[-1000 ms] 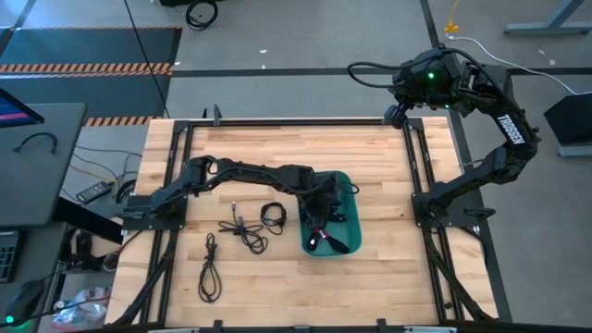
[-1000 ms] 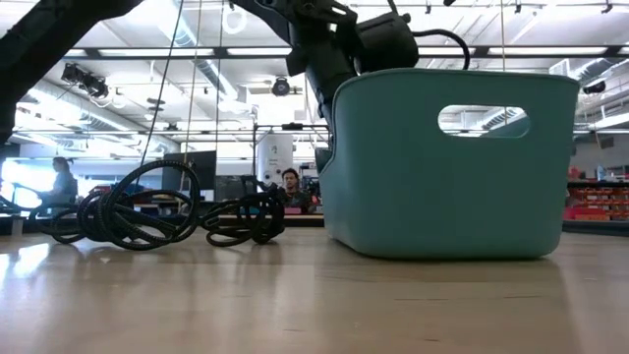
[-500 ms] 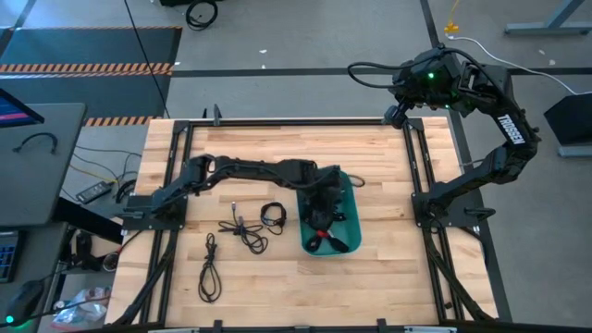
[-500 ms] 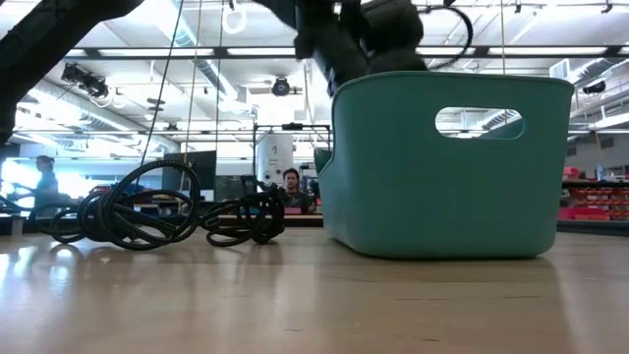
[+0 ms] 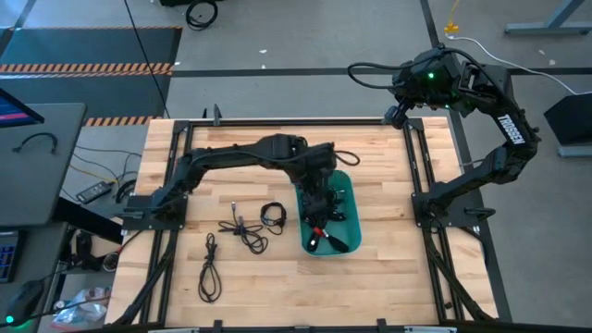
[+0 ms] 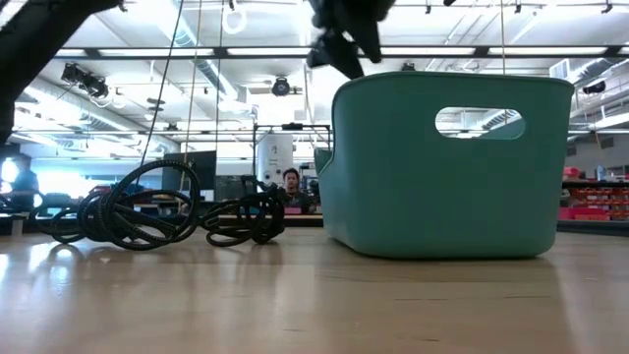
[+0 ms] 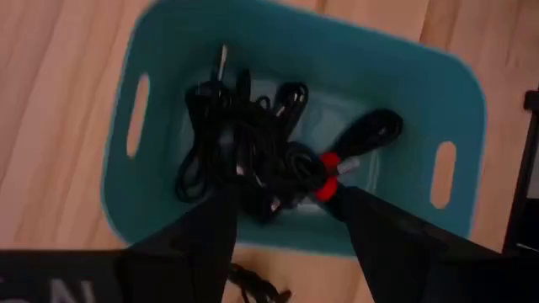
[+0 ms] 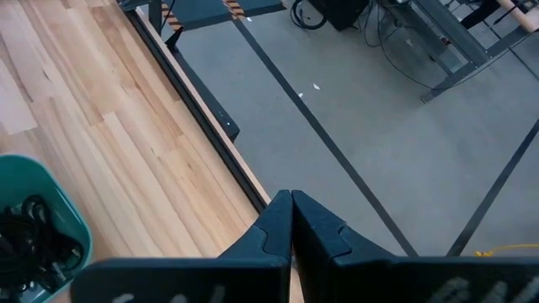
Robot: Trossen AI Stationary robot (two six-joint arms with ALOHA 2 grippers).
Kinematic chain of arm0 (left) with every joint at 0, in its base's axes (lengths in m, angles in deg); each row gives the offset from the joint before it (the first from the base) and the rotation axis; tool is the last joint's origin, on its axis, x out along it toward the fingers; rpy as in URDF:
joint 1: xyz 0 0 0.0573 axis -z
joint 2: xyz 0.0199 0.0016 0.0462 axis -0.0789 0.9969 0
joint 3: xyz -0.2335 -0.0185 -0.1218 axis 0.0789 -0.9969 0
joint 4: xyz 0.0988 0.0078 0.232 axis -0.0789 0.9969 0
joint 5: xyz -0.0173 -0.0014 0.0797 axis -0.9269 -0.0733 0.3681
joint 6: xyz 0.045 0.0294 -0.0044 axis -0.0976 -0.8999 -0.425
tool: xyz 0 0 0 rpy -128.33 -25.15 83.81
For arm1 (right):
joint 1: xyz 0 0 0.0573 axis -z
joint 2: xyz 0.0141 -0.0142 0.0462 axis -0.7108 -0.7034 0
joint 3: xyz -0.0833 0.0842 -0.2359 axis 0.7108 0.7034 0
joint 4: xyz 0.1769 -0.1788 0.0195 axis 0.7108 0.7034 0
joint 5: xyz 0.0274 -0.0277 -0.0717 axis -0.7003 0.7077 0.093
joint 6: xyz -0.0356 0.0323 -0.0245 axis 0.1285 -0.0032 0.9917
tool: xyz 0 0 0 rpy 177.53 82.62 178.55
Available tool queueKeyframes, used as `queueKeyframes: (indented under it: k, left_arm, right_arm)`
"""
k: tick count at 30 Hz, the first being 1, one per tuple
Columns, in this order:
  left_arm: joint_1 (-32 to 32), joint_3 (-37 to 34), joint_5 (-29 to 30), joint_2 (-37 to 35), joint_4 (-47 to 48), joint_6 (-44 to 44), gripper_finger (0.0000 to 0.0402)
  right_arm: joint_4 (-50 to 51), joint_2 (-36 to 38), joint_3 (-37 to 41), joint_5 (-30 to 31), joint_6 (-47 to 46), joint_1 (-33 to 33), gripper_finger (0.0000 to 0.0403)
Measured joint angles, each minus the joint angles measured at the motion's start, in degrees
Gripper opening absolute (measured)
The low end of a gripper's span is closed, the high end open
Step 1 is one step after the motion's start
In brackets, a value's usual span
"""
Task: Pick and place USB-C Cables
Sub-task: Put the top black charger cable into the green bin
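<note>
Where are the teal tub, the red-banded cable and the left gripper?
teal tub (image 6: 393, 197), low view, on its bare side wall.
red-banded cable (image 7: 328, 175), left wrist view, on its red band.
left gripper (image 7: 286, 210), left wrist view, midway between its open fingertips.

The teal tub (image 5: 344, 242) stands mid-tabletop (image 5: 388, 277), its walls ringing a tangle of cables (image 7: 253, 164); entry is from above, where the left claw (image 5: 319, 205) hangs with fingers spread. Three loose cables (image 5: 242, 233) occupy the left. Right and far stretches lie bare.
</note>
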Motion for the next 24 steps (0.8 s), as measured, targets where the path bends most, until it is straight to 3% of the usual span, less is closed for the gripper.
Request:
queueKeyframes:
  k: [6, 13, 24]
  left_arm:
    - [5.19, -0.25, 5.71, -1.09, 12.55, 4.06, 0.0218]
    - [12.03, -0.25, 14.30, -1.16, 15.79, 8.13, 0.0217]
    - [14.59, -4.08, 16.56, -1.60, 18.57, 8.64, 0.0189]
  right_arm:
    - [-0.02, 0.00, 0.00, 0.01, 0.77, 0.01, 0.0016]
    - [-0.07, 0.00, 0.02, -0.13, 1.01, 0.00, 0.0016]
    - [-0.11, 0.00, 0.00, -3.54, 0.79, 0.01, 0.0016]
